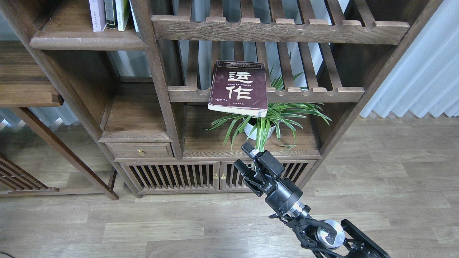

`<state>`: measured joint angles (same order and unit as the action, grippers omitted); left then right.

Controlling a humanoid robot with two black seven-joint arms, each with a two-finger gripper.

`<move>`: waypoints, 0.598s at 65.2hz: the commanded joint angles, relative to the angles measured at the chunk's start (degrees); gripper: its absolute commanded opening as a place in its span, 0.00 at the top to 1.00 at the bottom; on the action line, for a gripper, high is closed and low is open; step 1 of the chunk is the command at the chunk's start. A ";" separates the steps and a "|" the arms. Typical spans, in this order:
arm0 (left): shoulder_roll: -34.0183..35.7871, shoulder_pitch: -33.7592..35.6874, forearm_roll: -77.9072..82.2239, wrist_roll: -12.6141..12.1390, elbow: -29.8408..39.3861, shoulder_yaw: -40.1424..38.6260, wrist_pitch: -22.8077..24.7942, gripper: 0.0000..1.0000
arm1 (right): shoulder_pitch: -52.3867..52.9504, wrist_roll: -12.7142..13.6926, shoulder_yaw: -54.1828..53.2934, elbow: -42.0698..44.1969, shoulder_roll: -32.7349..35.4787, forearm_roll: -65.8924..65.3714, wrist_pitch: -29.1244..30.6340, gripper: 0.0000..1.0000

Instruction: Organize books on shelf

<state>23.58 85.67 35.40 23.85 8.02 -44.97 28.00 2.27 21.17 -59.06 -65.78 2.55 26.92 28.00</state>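
Observation:
The dark maroon book (pixel 238 87) with big white Chinese characters lies flat on a slatted rack, its near end sticking out over the notched front rail. A pale lilac-white book (pixel 96 14) stands upright on the solid shelf (pixel 86 41) at the top left. The thick red book is out of view. My right gripper (pixel 243 157) is open and empty. It hangs in front of the lower cabinet doors, well below the maroon book. My left gripper is out of view.
Thin dark-spined and green-white books (pixel 116 13) stand next to the lilac one. A potted spider plant (pixel 263 123) sits under the maroon book, its leaves reaching down to my gripper. Slatted racks (pixel 279 30) fill the right bay. A small drawer (pixel 140 151) is at the lower left.

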 commanded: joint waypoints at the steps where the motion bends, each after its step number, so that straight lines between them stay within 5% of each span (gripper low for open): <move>1: -0.11 0.02 0.02 0.50 -0.90 1.11 0.00 0.95 | 0.11 0.01 0.17 -0.05 -0.35 0.06 0.00 0.05; 39: -2.49 0.02 -0.07 3.13 -3.01 12.09 -1.54 0.93 | -0.33 0.01 -0.01 -0.23 -0.26 2.17 0.00 0.05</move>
<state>21.21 85.69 35.35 26.94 5.03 -33.71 26.80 2.09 21.18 -59.05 -65.96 2.27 28.84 28.00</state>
